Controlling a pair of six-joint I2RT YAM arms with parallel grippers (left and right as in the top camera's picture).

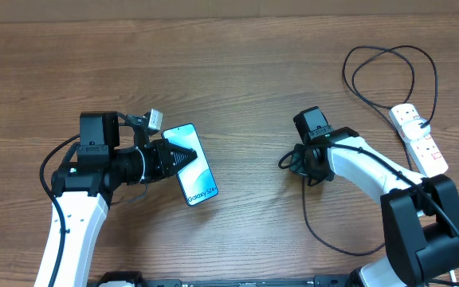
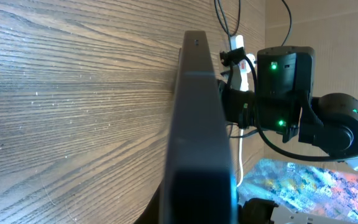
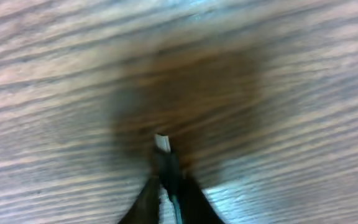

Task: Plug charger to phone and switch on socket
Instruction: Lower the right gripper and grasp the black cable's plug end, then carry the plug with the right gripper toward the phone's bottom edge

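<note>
The phone (image 1: 198, 174), its light-blue screen lit, is held left of centre by my left gripper (image 1: 183, 158), which is shut on its left long side. In the left wrist view the phone (image 2: 197, 124) shows edge-on, raised off the wood. My right gripper (image 1: 288, 162) is shut on the charger (image 3: 167, 165) just behind its small metal plug tip (image 3: 162, 143), which points along the tabletop. The thin black cable (image 1: 306, 207) trails from that gripper toward the front edge. The socket (image 1: 419, 138), a white strip with red switches, lies at the far right.
Black cable loops (image 1: 373, 76) lie on the wood behind the socket at the back right. My right arm (image 2: 284, 93) faces the phone's far end in the left wrist view. Bare wooden table (image 1: 245, 88) lies between the two grippers.
</note>
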